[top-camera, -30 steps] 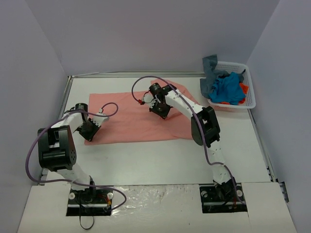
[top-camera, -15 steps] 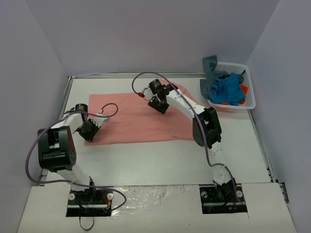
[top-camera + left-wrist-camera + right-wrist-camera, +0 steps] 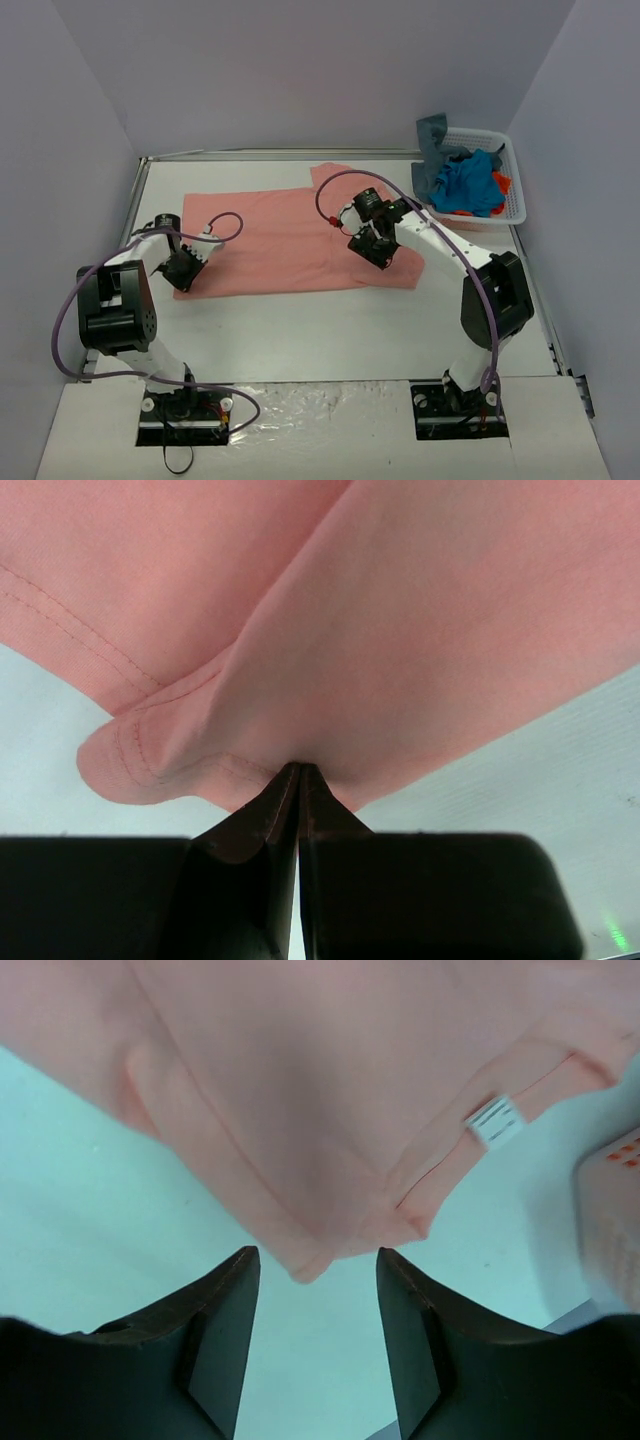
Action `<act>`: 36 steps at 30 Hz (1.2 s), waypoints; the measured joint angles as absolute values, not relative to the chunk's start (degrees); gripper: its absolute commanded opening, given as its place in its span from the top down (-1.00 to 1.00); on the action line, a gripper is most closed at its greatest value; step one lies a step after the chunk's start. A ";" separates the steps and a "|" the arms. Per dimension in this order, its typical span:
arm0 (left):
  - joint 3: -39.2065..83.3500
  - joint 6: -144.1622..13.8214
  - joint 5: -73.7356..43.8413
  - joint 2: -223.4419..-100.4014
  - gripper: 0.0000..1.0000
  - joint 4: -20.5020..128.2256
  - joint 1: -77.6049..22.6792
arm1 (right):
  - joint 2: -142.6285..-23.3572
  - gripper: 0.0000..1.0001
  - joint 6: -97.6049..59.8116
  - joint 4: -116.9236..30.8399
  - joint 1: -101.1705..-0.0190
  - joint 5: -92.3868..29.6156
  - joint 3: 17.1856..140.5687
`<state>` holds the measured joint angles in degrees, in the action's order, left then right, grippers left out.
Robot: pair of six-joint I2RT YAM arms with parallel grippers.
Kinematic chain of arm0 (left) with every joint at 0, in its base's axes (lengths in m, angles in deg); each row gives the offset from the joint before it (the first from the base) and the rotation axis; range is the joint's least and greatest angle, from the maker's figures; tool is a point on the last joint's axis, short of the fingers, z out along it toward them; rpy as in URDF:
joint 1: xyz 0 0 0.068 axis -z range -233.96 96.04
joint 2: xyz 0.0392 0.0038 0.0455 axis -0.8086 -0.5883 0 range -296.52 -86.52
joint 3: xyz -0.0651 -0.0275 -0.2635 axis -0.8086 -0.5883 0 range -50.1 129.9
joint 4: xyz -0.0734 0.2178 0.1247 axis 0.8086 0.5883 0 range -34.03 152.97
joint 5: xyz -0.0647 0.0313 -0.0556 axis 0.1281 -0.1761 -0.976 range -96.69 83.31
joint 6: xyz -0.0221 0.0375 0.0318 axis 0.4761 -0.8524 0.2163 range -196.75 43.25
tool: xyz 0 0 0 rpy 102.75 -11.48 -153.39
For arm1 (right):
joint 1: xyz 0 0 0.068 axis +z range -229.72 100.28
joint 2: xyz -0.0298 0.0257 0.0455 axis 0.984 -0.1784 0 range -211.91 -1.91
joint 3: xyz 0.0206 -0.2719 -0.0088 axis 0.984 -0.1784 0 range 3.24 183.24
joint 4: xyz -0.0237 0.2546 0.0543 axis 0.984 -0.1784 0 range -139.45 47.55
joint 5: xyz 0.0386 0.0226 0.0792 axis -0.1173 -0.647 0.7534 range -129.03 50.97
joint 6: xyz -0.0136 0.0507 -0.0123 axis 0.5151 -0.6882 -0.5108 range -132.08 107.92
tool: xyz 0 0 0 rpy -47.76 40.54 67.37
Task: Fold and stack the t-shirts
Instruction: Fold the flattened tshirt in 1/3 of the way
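A salmon-pink t-shirt (image 3: 270,245) lies spread flat across the white table. My left gripper (image 3: 183,272) is at its near left corner, shut on a fold of the pink cloth (image 3: 420,630); in the left wrist view the left gripper (image 3: 298,768) pinches the hem. My right gripper (image 3: 370,250) hovers over the shirt's right part, open. In the right wrist view a corner of the pink shirt (image 3: 300,1080) lies loose just beyond the right gripper (image 3: 317,1252), with a white tag (image 3: 495,1120) near it. More t-shirts sit in the basket: blue (image 3: 468,185), grey-blue (image 3: 432,140), orange-red (image 3: 502,182).
The white lattice basket (image 3: 515,205) stands at the back right corner, the grey shirt draped over its left rim. Grey walls close in the table on three sides. Cables loop from both arms over the shirt. Bare table lies between the shirt and the arm bases.
My right gripper has opened, let go of the pink cloth, and moved right and nearer. The shirt's right part now lies spread out further right. The left gripper has stayed put.
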<state>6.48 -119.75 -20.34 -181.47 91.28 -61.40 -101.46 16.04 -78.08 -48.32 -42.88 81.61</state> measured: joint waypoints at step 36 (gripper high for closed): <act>6.46 -119.60 -20.62 -181.41 0.95 91.30 -61.40 | -104.93 1.00 18.38 -72.05 -61.33 -38.10 65.52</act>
